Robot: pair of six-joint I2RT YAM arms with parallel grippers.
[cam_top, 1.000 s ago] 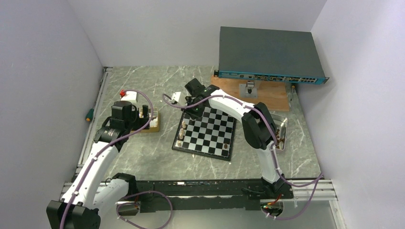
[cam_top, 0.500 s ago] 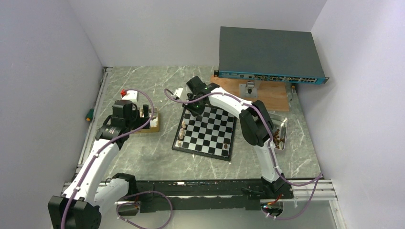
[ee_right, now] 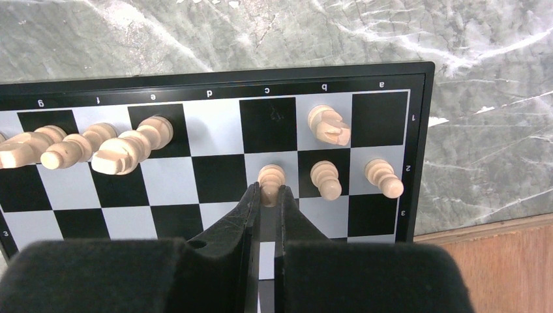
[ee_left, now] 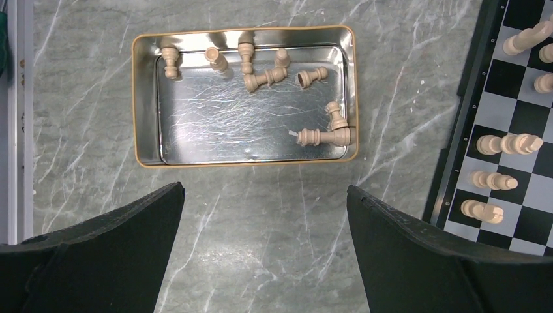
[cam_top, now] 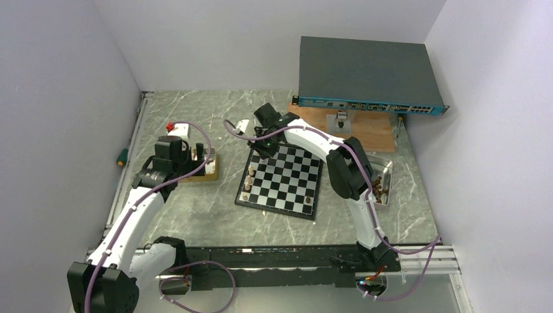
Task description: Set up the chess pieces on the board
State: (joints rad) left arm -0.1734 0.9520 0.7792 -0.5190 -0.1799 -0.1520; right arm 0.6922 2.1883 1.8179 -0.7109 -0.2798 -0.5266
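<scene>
The board [cam_top: 287,182] lies mid-table, and its edge shows in the left wrist view [ee_left: 522,111]. My right gripper [ee_right: 270,190] is shut on a light tan pawn [ee_right: 271,176] at the second-row c square, next to two standing pawns [ee_right: 326,179]. I cannot tell whether the held pawn touches the board [ee_right: 215,130]. More light pieces [ee_right: 124,151] stand on the first row. My left gripper [ee_left: 264,215] is open and empty above the marble, just short of a tin tray [ee_left: 244,163] holding several light pieces [ee_left: 261,79]. In the top view the right gripper [cam_top: 259,147] is over the board's far-left corner.
A tray of dark pieces [cam_top: 385,182] sits right of the board. A wooden plank [cam_top: 365,130] and a network switch [cam_top: 365,75] stand behind it. The small white block [cam_top: 243,127] near the far-left corner is part of my right hand. A screwdriver [cam_top: 121,156] lies at the left rail.
My right gripper has shifted slightly toward the board's far edge, then held still. My left arm has moved forward a little toward the tin tray.
</scene>
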